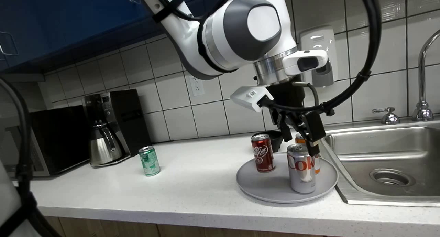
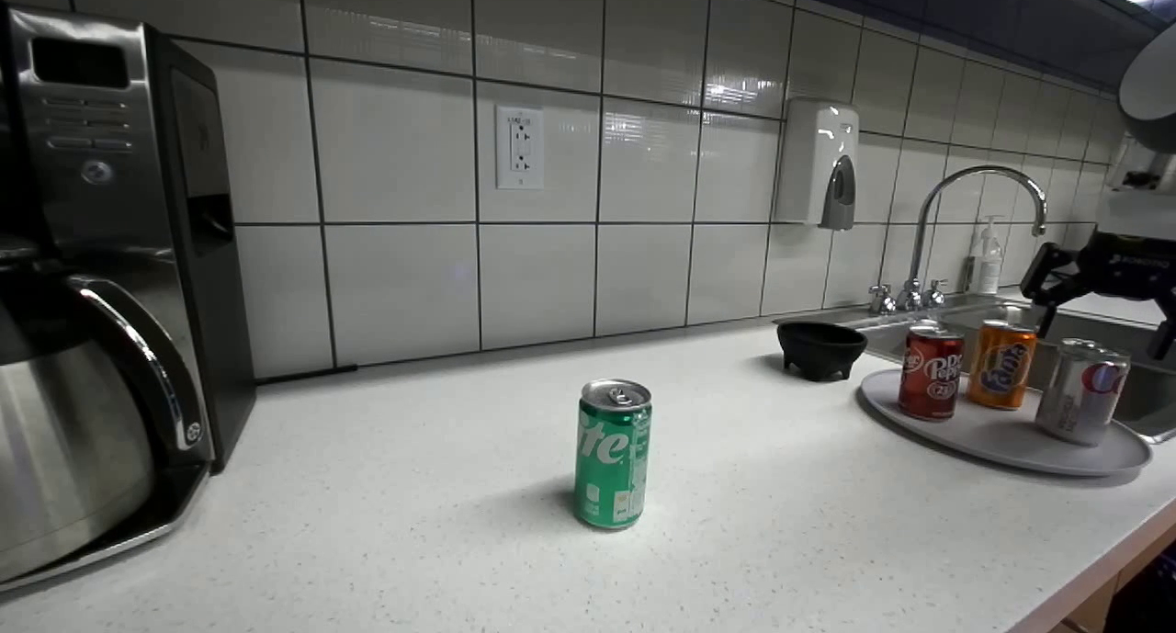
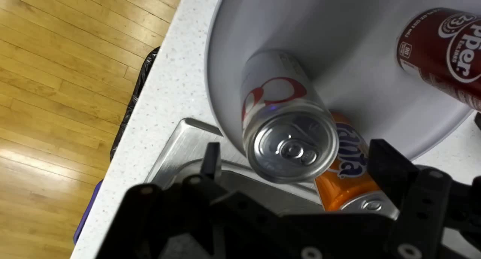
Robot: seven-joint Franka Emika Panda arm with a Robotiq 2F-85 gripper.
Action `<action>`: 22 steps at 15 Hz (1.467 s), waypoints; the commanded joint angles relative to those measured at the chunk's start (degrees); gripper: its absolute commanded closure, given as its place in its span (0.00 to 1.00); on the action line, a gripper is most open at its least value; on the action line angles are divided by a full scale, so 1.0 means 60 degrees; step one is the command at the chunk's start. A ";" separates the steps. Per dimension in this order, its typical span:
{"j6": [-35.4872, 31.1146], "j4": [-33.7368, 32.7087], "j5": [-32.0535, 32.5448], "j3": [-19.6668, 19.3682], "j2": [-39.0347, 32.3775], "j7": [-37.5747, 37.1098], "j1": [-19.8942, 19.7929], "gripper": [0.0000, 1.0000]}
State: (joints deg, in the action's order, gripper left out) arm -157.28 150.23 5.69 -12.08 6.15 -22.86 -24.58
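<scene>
The gripper [image 3: 296, 150] presents with its jaws well apart and nothing in hold. Its fingers [image 3: 211, 159] stand to either side of the silver Coke can [image 3: 287, 120]; in the wrist view a gap shows between each finger and the can's rim. The Coke can stands upright on a round grey plate [image 3: 338, 37], tab uppermost.

Wrist view, dial centred on the Coke can, twelve at the top: orange Fanta can [image 3: 353, 165] at four o'clock, near, partly hidden behind the Coke can; red Dr Pepper can [image 3: 447, 56] at two o'clock, farther off, on the same plate; steel sink [image 3: 193, 138], its corner at eight o'clock; wooden floor [image 3: 75, 74] between nine and ten, beyond the edge of the white counter [image 3: 180, 86].

In an exterior view, dial centred on the plate: black bowl [image 2: 820, 353] at ten o'clock, near the plate; soap dispenser [image 2: 808, 164] at eleven, on the tiled wall [image 2: 400, 284]; green Sprite can [image 2: 613, 458] at nine, upright on the counter, well apart from the plate. The coffee maker [image 2: 197, 247] stands at ten o'clock from the Sprite can.
</scene>
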 commanded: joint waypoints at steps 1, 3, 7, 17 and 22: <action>0.0047 -0.0082 0.0598 -0.0036 0.0340 -0.0546 0.0123 0.00; 0.0076 -0.0036 0.0957 0.0063 0.0628 -0.0759 0.0125 0.00; 0.0440 0.0019 0.1670 0.0552 0.1501 -0.1008 0.0175 0.00; 0.1238 -0.0358 0.0590 0.1745 0.2325 -0.0013 0.1880 0.00; 0.1480 -0.1008 -0.0117 0.1976 0.1864 0.0795 0.2923 0.00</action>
State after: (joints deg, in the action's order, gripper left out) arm -151.37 147.78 7.64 -1.05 19.16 -22.24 -9.30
